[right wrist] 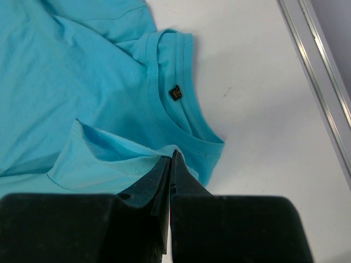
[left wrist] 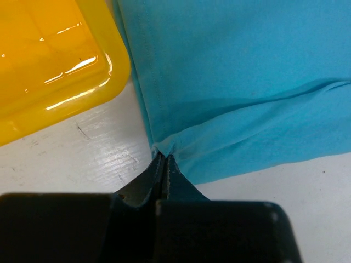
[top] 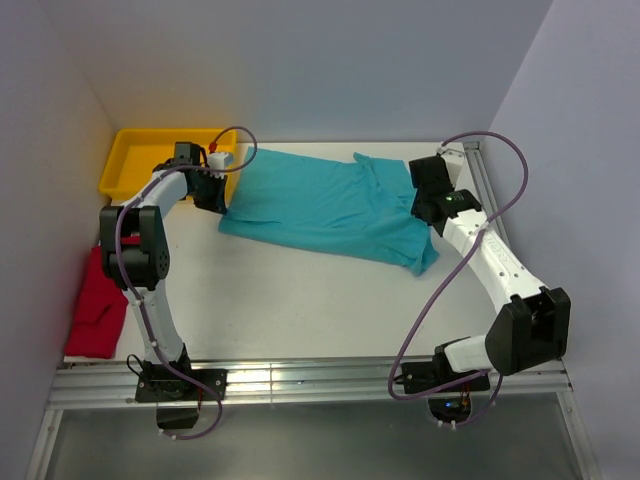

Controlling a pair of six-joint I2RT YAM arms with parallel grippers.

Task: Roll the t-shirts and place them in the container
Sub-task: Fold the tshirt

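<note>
teal t-shirt (top: 330,205): spread across the far middle of the table (top: 300,300), lying mostly flat with creases; its left edge sits just beside the yellow tray (top: 125,150); a fold runs along its near side
neckline: at the shirt's right end, seen from the right wrist; a small dark label (right wrist: 175,93) sits inside the collar
left tool (left wrist: 163,160): fingers together, clamped on the near-left edge of the teal t-shirt, where the cloth puckers into the tips
right tool (right wrist: 171,156): fingers together, clamped on the cloth just beside the collar, with a flap of fabric folded over at the tips
red t-shirt (top: 97,305): lying folded flat at the left edge of the table, beside the left arm and well apart from the teal one
yellow tray: in the far-left corner of the table; glossy inside
metal rail (right wrist: 318,71): runs along the table's right edge, past the collar
</note>
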